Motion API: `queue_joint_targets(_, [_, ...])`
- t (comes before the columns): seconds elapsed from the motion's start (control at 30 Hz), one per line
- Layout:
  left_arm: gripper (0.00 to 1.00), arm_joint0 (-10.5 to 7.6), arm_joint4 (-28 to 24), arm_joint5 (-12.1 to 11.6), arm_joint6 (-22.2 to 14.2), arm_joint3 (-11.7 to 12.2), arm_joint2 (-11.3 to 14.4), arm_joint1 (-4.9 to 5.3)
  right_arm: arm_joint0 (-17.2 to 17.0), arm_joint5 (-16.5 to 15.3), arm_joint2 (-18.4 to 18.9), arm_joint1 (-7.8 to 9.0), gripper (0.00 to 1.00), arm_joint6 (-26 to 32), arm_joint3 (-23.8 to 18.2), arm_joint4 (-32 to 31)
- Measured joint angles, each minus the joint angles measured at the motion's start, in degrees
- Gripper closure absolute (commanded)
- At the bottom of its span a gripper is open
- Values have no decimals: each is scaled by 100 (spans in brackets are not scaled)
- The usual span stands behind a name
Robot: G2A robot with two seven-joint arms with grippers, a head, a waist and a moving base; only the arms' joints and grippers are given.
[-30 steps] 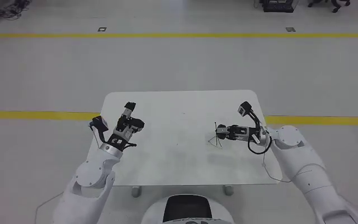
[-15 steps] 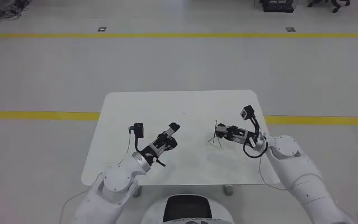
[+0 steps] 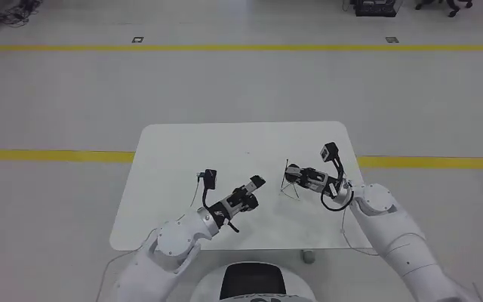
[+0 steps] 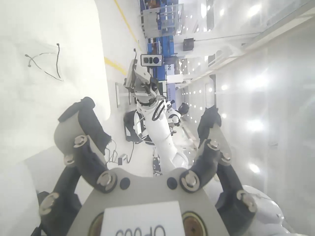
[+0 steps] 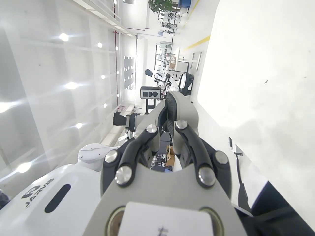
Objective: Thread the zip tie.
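Nearest the robot's edge of the white, round-cornered table (image 3: 226,143), the left claw (image 4: 147,110) hovers well above the surface with its dark-padded fingers (image 4: 81,114) spread wide and empty, aimed at its partner, ready, I judge, to take a free end; just beyond, the right claw (image 5: 169,100) is pressed together on a thin black plastic zip tie (image 5: 167,82), holding it roughly level well off the surface so its tip can be reached. Close by, loose black strands (image 4: 45,62), likely more ties, lie crossed on the table, and farther off come a pale grey floor with yellow lines (image 3: 226,47) and blue storage racks (image 4: 161,45).
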Motion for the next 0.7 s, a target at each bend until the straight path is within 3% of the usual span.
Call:
queue_joint_targets(0.1, [0,-190,-54,24,163,120,251,-58,52,1,-86,-52,100,-3,69,129])
queue_joint_targets(0.47, [0,-187,-12,-14,293,173,321,-68,-17,14,-126,-74,100,-208,-43,101])
queue_joint_targets(0.57, [0,-203,68,-125,519,244,454,-95,-100,1,-144,-110,100,-514,-155,118])
queue_joint_targets(0.7, [0,-277,-11,-325,1089,423,645,-174,-206,1,-129,-175,100,-820,-254,241])
